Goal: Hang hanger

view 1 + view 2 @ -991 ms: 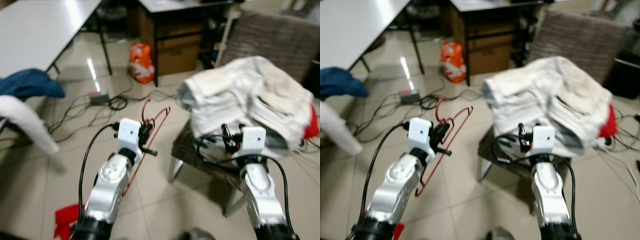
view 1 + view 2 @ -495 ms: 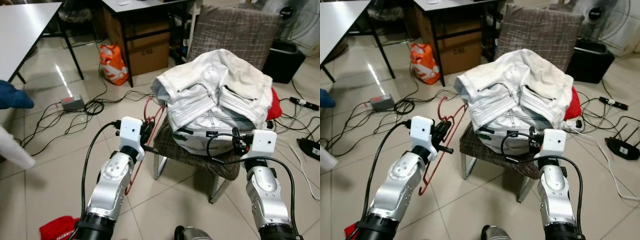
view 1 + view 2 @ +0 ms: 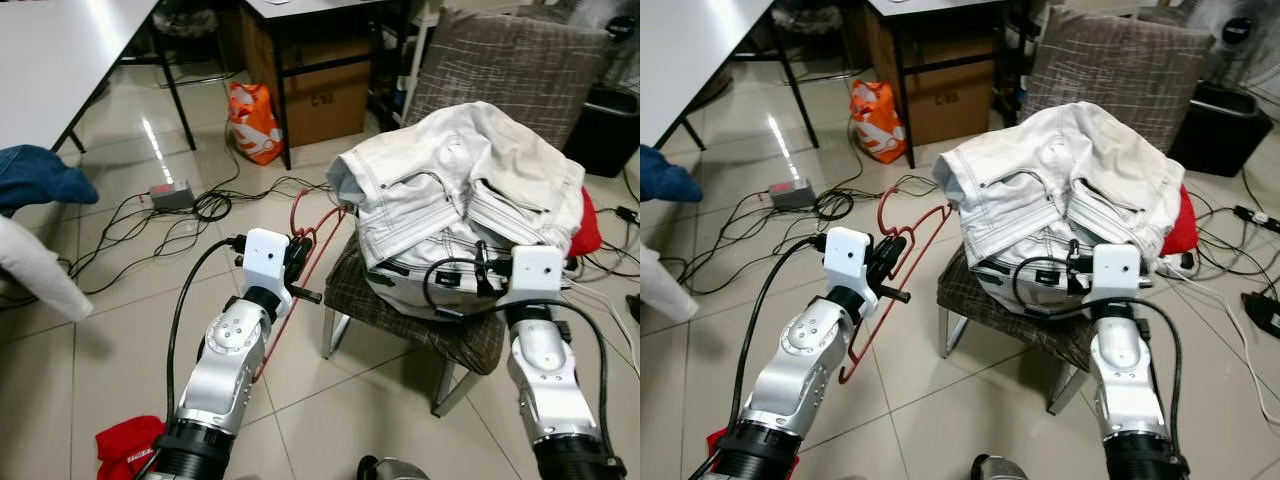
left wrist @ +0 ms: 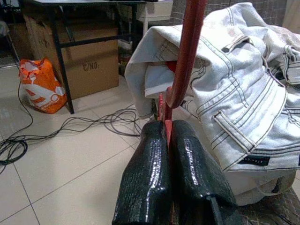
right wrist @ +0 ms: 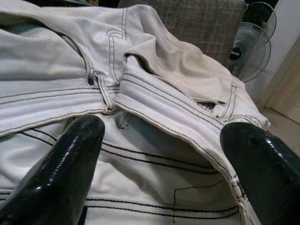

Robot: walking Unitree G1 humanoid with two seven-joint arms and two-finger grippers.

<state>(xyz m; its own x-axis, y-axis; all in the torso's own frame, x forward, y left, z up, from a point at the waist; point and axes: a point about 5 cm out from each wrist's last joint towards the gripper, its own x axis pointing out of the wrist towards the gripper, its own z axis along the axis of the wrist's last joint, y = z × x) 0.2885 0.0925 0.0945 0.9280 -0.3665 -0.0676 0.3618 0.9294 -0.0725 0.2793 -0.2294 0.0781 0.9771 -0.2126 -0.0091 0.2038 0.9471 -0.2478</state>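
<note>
Halfway at best imo: left tool (image 4: pixel 167 136) is pinched tight on the red hanger (image 3: pixel 312 243), just beside the chair (image 3: pixel 420 310). Right tool (image 5: pixel 164 159) gapes wide over white jeans (image 3: pixel 470 200). No rail visible, hanging's left.

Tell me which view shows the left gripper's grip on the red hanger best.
The left wrist view: the left gripper has its fingers shut on the red hanger, whose wire rises right between them. The right eye view shows more of the hanger's outline beside the chair, but the grip point is small and partly hidden by the wrist.
</note>
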